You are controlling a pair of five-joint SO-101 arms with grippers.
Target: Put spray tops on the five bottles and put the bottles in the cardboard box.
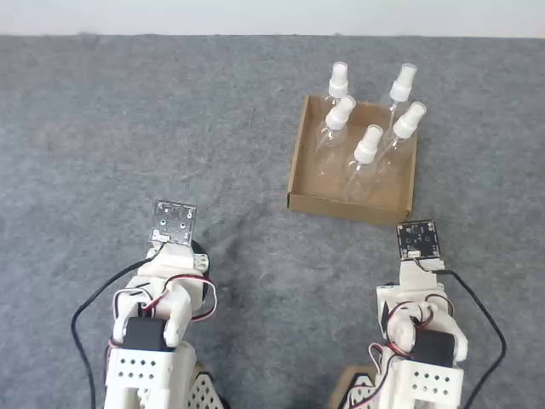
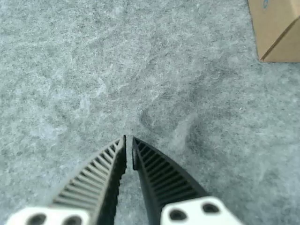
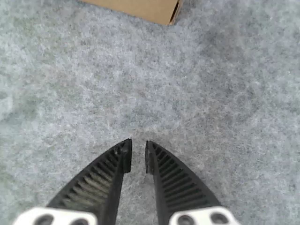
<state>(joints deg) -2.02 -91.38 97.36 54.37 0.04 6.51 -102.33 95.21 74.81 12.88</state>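
Grey felt-like surface point(image 1: 128, 111), pale strip point(image 1: 170, 17) along its far edge; left gripper point(image 2: 129, 140) and right gripper point(image 3: 138, 145) above it, jaws almost closed.

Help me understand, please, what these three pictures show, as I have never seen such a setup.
These are two small robot arms side by side on a grey-covered table. The high picture looks down on everything. The other two come from a camera on each arm's wrist, looking along the black fingers of the left end effector and the right end effector. Five clear bottles with white spray tops appear to stand in the cardboard box. Both end effectors are shut and hold nothing.
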